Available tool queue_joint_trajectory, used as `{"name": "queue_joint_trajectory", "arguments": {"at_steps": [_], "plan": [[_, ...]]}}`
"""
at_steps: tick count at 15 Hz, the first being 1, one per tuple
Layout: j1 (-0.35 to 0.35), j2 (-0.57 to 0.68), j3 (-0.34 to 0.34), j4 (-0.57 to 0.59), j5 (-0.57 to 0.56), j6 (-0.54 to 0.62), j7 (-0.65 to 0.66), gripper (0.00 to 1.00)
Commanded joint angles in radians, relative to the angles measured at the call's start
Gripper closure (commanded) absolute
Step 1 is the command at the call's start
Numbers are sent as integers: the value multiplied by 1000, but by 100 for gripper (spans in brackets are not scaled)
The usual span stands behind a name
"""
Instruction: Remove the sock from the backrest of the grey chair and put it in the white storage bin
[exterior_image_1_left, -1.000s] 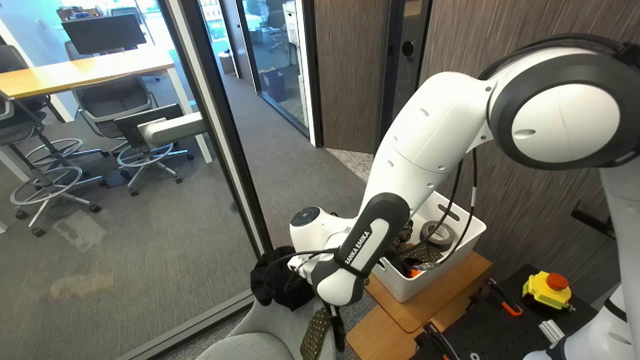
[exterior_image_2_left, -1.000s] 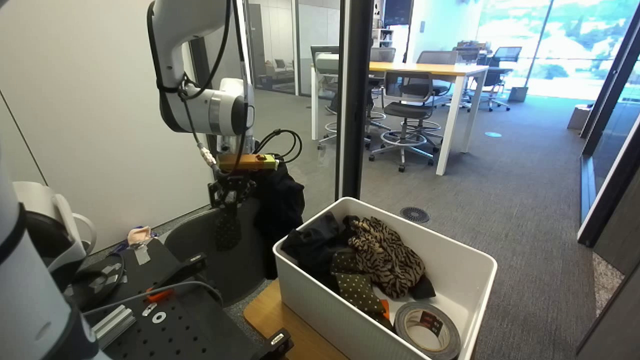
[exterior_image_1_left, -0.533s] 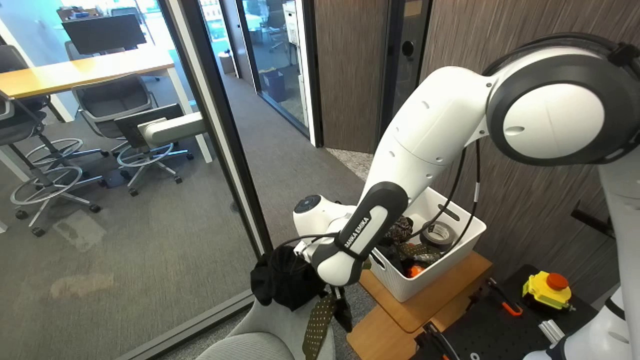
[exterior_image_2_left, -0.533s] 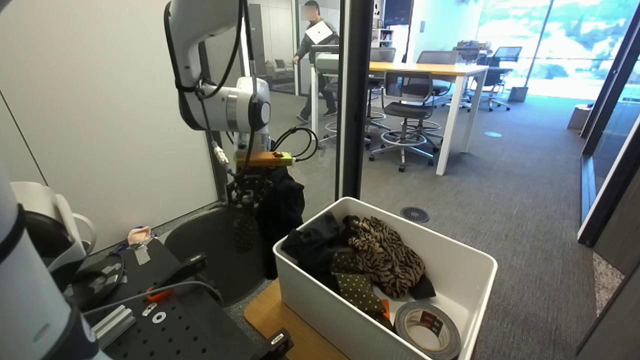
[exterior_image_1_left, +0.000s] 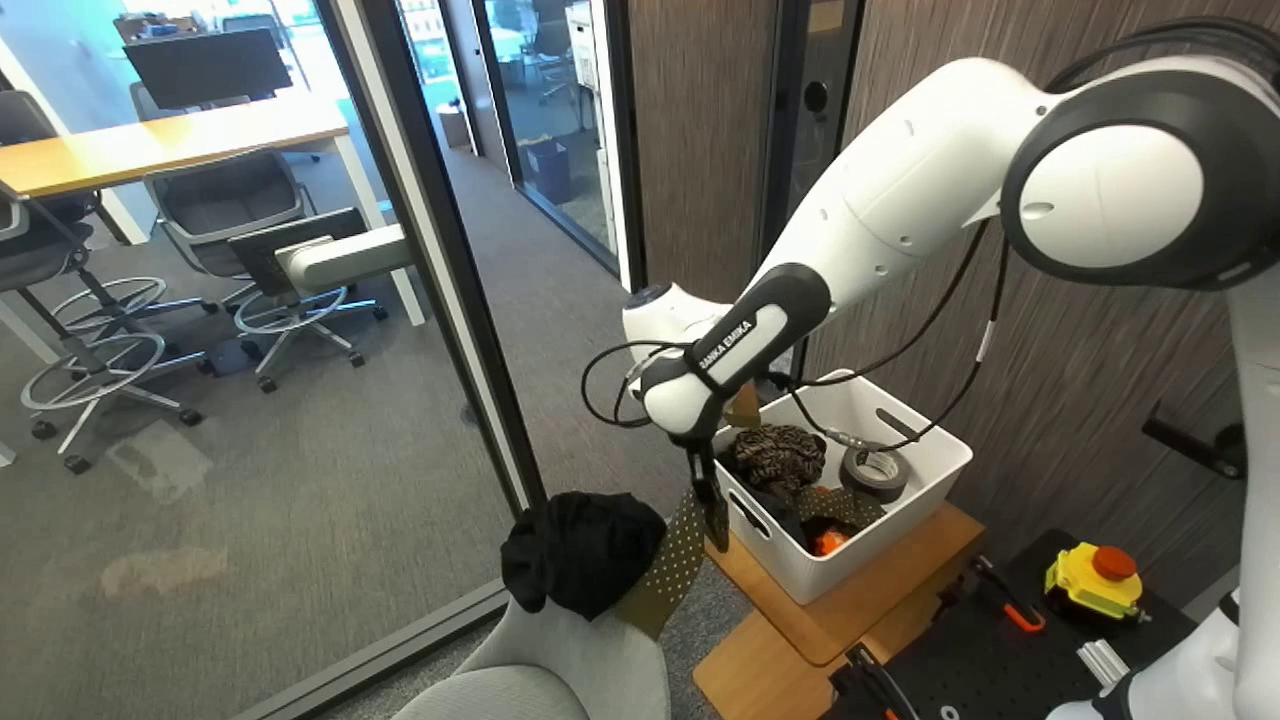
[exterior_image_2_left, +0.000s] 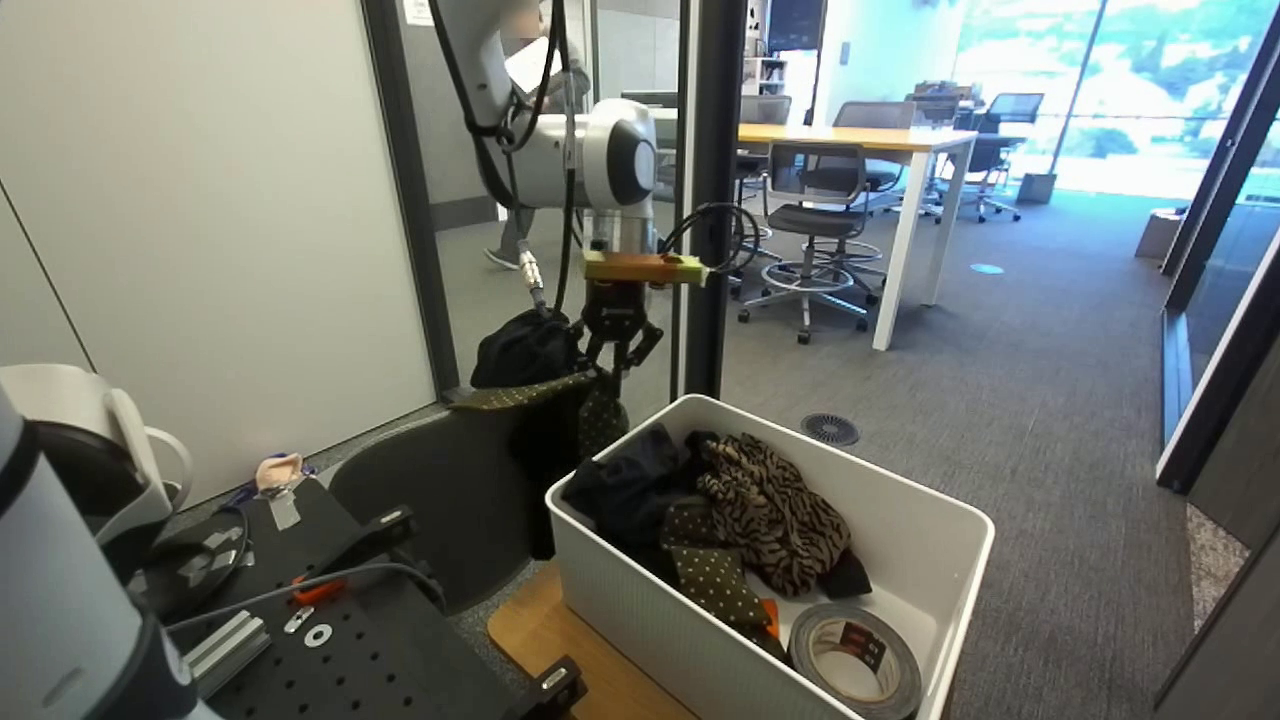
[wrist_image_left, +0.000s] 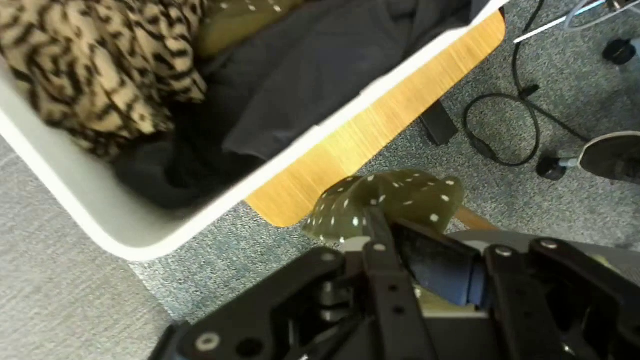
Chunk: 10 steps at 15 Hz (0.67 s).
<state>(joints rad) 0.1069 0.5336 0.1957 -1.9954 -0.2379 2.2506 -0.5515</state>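
Note:
The sock is olive with white dots (exterior_image_1_left: 672, 565). My gripper (exterior_image_1_left: 712, 530) is shut on one end of it, and in the wrist view the fingertips (wrist_image_left: 390, 215) pinch the bunched sock (wrist_image_left: 420, 190). In an exterior view the sock (exterior_image_2_left: 525, 393) stretches from the gripper (exterior_image_2_left: 612, 372) back to the top of the grey chair (exterior_image_2_left: 440, 500), with a short end hanging below the fingers. The chair's backrest (exterior_image_1_left: 610, 660) also carries a black cloth (exterior_image_1_left: 590, 550). The white storage bin (exterior_image_2_left: 640, 625) is just beside the gripper, its rim (wrist_image_left: 135, 251) close in the wrist view.
The bin holds tiger-print cloth (exterior_image_2_left: 770, 510), dark cloth (exterior_image_2_left: 630, 490), another dotted olive cloth (exterior_image_2_left: 715, 585) and a tape roll (exterior_image_2_left: 855, 660). It stands on a wooden stand (exterior_image_1_left: 800, 625). A black post (exterior_image_2_left: 705, 200) of the glass wall stands behind the gripper. A black perforated table (exterior_image_2_left: 350, 650) is nearby.
My gripper has risen and moved towards the bin, pulling the sock with it. The sock hung down over the backrest before and now stretches sideways from it. A person has walked behind the glass.

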Motion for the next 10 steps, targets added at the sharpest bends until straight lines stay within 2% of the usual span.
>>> {"name": "queue_joint_trajectory", "arguments": {"at_steps": [1,6,10], "plan": [[-91,-107,-7,21,93,-93,-40,91],[-231,-326,-34,-60,348,-115,-128,91],[-263,-480,-121,-116,475,-156,-123,91]]}}
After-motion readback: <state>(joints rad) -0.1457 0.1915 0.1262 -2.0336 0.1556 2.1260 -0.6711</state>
